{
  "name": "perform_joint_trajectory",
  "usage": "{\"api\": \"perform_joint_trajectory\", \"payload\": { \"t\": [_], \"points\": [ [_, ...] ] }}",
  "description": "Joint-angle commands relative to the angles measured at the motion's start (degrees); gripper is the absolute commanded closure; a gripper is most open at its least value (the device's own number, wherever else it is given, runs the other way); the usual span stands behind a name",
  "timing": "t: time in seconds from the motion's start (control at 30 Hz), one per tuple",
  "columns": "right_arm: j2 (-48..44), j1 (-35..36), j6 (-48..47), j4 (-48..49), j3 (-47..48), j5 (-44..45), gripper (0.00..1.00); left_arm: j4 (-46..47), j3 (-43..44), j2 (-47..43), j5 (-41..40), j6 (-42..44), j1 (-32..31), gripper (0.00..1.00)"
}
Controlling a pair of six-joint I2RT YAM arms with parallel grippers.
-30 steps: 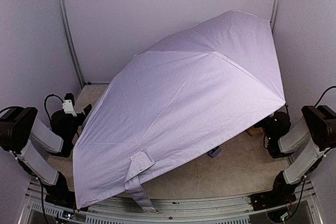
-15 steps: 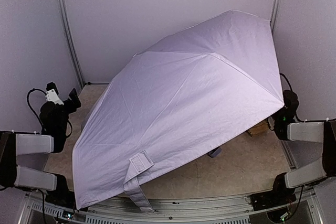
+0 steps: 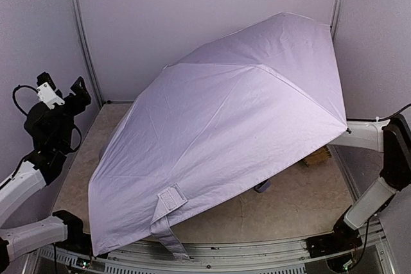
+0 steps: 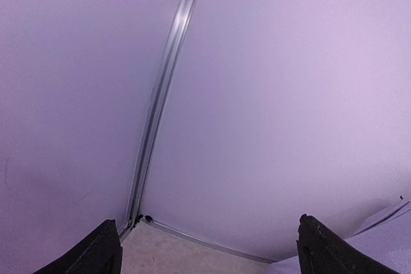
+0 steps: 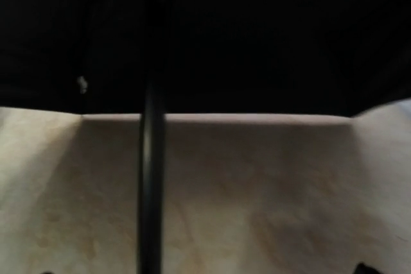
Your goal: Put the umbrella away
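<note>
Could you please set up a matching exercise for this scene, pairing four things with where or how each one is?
Things:
1. pale lavender fabric umbrella
2. lavender fabric strap tab
3. black left gripper
4. beige table top

Places and states:
A. high at the far left, jaws open, holding nothing
B. bare patch showing at the near right
C. spread open over most of the table
D. at the canopy's near edge

Pairs: 1-C; 2-D; 3-A; 4-B
</note>
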Motion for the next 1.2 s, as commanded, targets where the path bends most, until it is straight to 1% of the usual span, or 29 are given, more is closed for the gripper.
{"api": "perform_joint_trajectory", "payload": {
  "t": [0.0,0.03,0.07,0.13,0.2,0.27,0.3,0.33,0.37,0.4,0.53,0.6,0.7,0.83,0.93,1.03,1.1,1.17],
  "points": [
    [8.75,4.66,-2.28,-8.36,8.55,-2.35,0.00,-9.96,3.67,-0.28,-2.12,4.45,-5.64,0.07],
    [10.74,5.58,-2.75,-9.61,10.46,-1.24,0.01,-11.07,4.21,-0.61,-1.86,4.65,-6.19,0.07],
    [12.42,6.26,-2.81,-10.68,12.12,-0.13,0.04,-12.37,4.69,-1.16,-1.52,4.59,-6.52,0.07],
    [14.57,6.98,-2.26,-12.10,14.82,-0.33,0.18,-13.53,5.36,-2.54,-0.78,3.98,-7.01,0.07],
    [14.81,7.43,-0.57,-10.86,15.20,-1.04,0.39,-14.50,5.80,-3.99,0.25,3.75,-7.35,0.07],
    [13.26,7.66,2.90,-7.40,13.76,-0.73,0.60,-15.98,6.51,-5.63,1.45,3.82,-7.70,0.08],
    [12.22,7.76,4.79,-5.51,13.16,-0.69,0.75,-16.77,7.02,-6.17,1.55,3.79,-7.82,0.09],
    [11.40,7.77,6.92,-3.63,12.85,-0.47,0.88,-17.49,7.54,-6.79,1.52,3.79,-7.96,0.09],
    [10.59,7.77,8.98,-1.99,12.87,0.16,0.97,-18.02,8.19,-7.25,1.36,3.79,-8.08,0.09],
    [9.91,7.77,11.52,-0.49,13.04,0.93,1.00,-18.32,8.63,-7.76,1.35,3.79,-8.22,0.10],
    [9.18,7.73,21.60,3.58,16.49,5.53,1.00,-19.45,11.08,-9.31,2.01,4.74,-8.46,0.10],
    [8.92,7.46,25.07,2.97,19.02,8.90,1.00,-19.90,12.37,-9.99,1.46,5.83,-8.46,0.10],
    [7.12,6.12,30.58,2.01,21.89,13.84,1.00,-19.24,12.99,-10.92,-1.78,7.98,-8.46,0.10],
    [2.97,3.71,39.13,3.10,22.06,22.03,1.00,-18.67,12.44,-11.91,-4.59,8.10,-8.46,0.09],
    [0.87,3.41,41.03,5.65,20.90,27.28,1.00,-16.76,10.11,-13.78,-3.08,5.76,-8.44,0.10],
    [0.34,3.58,42.86,7.02,20.79,28.17,1.00,-16.56,7.85,-15.10,2.59,1.62,-8.51,0.15],
    [0.29,4.07,43.93,7.77,20.67,28.28,1.00,-17.54,6.84,-15.68,11.73,-2.15,-8.79,0.21],
    [0.37,5.10,44.41,7.88,20.70,28.09,1.00,-16.52,4.46,-15.36,24.18,-6.53,-9.81,0.25]
  ]
}}
